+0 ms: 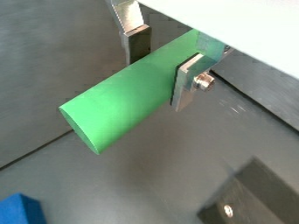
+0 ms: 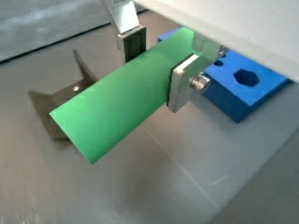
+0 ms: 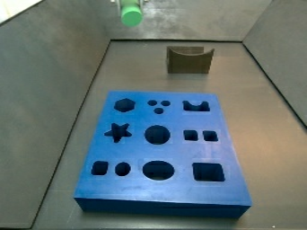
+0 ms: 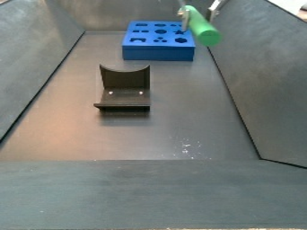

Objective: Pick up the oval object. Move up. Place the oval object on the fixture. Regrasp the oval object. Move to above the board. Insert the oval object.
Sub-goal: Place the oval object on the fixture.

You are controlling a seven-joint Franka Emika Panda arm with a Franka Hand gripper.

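Holding the oval object (image 1: pixel 122 105) aloft, my gripper (image 1: pixel 163 66) is clamped across the middle of it, high above the tabletop (image 4: pixel 144 135) and well apart from the fixture (image 4: pixel 121 88) and board (image 3: pixel 162 148). Judged light, rigid and smooth; this off-centre hold could slip, so a nearer-middle regrasp suits.

Both wrist views look closely along the end effector (image 1: pixel 163 59). Both side views look down from opposite ends, sharing the board (image 3: pixel 162 148) and fixture (image 4: pixel 122 88).
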